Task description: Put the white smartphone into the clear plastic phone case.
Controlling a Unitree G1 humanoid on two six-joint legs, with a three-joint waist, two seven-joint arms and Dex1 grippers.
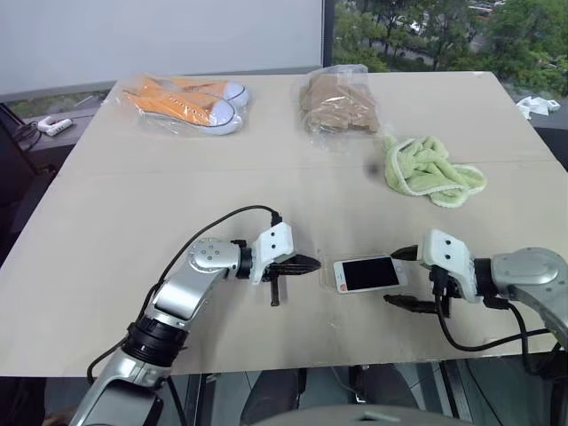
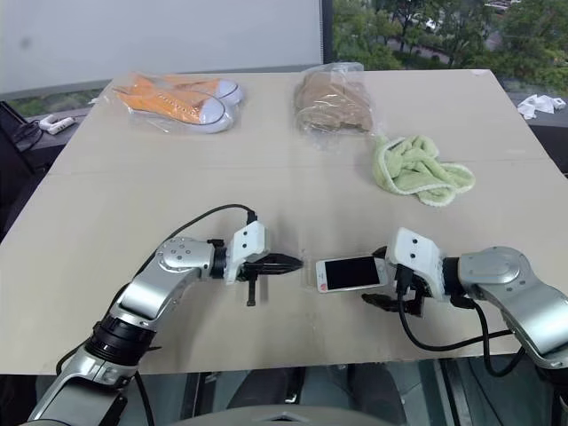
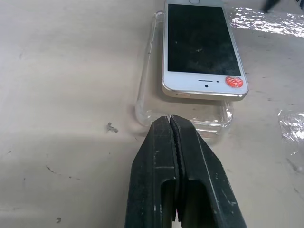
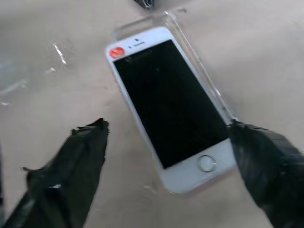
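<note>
The white smartphone (image 1: 369, 273) lies screen up on the bench (image 1: 133, 213), directly between the two pincers. It rests on the clear plastic phone case (image 3: 148, 80), not seated square in it: in the left wrist view one long edge and the near end of the case stick out past the phone's body, and the phone's end with the red sticker stops short of the case's near rim.

The left pincer (image 1: 306, 263) is clenched, its two black fingers (image 3: 190, 161) pressed together with nothing between them. Its tip points at the sticker end of the phone and sits just beside the near rim of the case; whether it touches that rim I cannot tell.

The right pincer (image 1: 404, 278) is released, its fingers spread wide and gripping nothing. In the right wrist view the two fingers stand on either side of the phone's home-button end, one finger (image 4: 71, 166) apart from the phone on bare bench, the other at the corner of phone and case, with contact unclear there.

Farther from both pincers, across the bench, lie a bagged pair of orange shoes (image 1: 186, 99), a bagged brown item (image 1: 337, 102) and a green towel (image 1: 430, 169).
</note>
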